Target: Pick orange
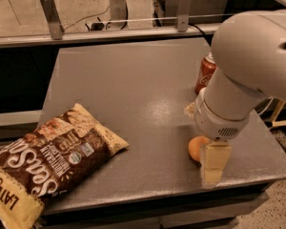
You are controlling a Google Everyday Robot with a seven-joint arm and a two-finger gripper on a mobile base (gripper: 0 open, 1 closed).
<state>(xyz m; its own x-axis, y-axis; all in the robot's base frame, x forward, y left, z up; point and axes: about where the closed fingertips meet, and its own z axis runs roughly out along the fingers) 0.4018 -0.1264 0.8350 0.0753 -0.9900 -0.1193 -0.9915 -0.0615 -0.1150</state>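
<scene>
The orange (pixel 196 148) is a small round fruit on the grey table (pixel 124 80), near its front right edge. My gripper (pixel 212 166) hangs straight down from the big white arm (pixel 248 70). It is low at the table surface, right against the orange's right and near side, and covers part of the fruit. The orange rests on the table.
A red Coca-Cola can (pixel 206 73) stands behind the orange, partly hidden by the arm. A brown and cream chip bag (pixel 52 159) lies at the front left, overhanging the table edge. A metal rail (pixel 109 25) runs behind the table. The table's front edge is just below the gripper.
</scene>
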